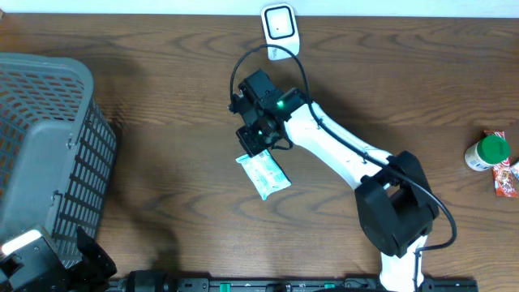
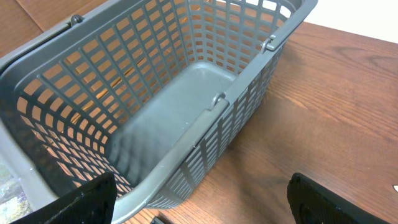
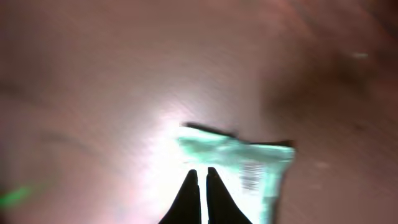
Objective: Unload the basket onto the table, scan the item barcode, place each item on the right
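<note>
Packet (image 1: 264, 173), pale green and white, is pinched by one edge between the right fingers (image 3: 189, 193), which are pressed together. It sits mid-bench (image 1: 162, 73), a little below the white scanner (image 1: 279, 24). The left fingers (image 2: 81, 202) stand wide apart with nothing between them, near the grey basket (image 2: 186, 93). A green-capped bottle (image 1: 487, 152) stands near the bench's right edge.

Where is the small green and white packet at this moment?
Overhead view: the packet is near the middle of the table, pinched by the right gripper, below the white scanner and far right of the grey basket.
</note>
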Motion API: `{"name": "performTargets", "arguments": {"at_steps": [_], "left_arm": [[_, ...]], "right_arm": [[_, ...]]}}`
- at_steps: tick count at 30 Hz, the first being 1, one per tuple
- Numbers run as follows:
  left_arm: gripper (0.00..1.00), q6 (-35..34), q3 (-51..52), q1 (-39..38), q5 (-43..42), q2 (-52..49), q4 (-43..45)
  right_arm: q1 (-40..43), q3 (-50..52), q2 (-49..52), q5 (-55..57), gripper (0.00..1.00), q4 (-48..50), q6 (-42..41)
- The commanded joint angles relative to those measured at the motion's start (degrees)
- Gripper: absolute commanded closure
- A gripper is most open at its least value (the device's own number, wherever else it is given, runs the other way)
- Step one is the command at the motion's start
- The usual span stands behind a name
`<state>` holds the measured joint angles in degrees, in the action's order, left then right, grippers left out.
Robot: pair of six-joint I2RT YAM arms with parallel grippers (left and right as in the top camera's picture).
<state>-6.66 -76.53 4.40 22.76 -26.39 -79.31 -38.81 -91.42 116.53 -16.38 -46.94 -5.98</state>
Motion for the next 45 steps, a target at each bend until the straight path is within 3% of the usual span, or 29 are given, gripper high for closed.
{"name": "performTargets", "arguments": {"at_steps": [1,11,19,24,25,26,29,31,34,40,45], "left_arm": [[0.12,-0.1,-0.2,0.2,0.2,0.4,0.0],[0.12,-0.1,-0.2,0.2,0.2,0.4,0.0],[0.12,-0.1,-0.2,0.2,0.2,0.4,0.0],[0.12,-0.1,-0.2,0.2,0.2,0.4,0.0],[0.12,-0.1,-0.2,0.2,0.2,0.4,0.0],[0.12,-0.1,-0.2,0.2,0.2,0.4,0.0],[0.12,-0.1,-0.2,0.2,0.2,0.4,0.0],[0.12,-0.1,-0.2,0.2,0.2,0.4,0.0],[0.12,-0.1,-0.2,0.2,0.2,0.4,0.0],[0.12,-0.1,-0.2,0.2,0.2,0.4,0.0],[0.12,-0.1,-0.2,0.2,0.2,0.4,0.0]], "right_arm": [[-3.2,2.3,-0.2,-6.3,0.99,-0.3,-3.3],[-11.6,9.9,0.8,8.0,0.99,-2.0,-11.3],[-8.6,11.1,0.8,37.9,0.99,-10.5,-23.8],[-5.9,8.6,0.0,35.8,0.99,-11.5,-21.4],[-5.5,7.5,-0.7,32.7,0.96,-12.3,-20.7],[-5.1,6.7,-1.3,29.4,0.87,-12.9,-20.1],[-4.0,5.0,-4.4,19.7,0.41,-14.5,-19.0],[-2.8,5.0,-6.9,15.9,0.01,-14.6,-19.0],[-0.2,5.0,-9.1,10.8,0.01,-13.1,-13.8],[7.9,5.0,-7.2,1.7,0.01,-10.6,13.8],[14.1,5.0,-3.4,-5.5,0.01,-8.4,26.6]]}}
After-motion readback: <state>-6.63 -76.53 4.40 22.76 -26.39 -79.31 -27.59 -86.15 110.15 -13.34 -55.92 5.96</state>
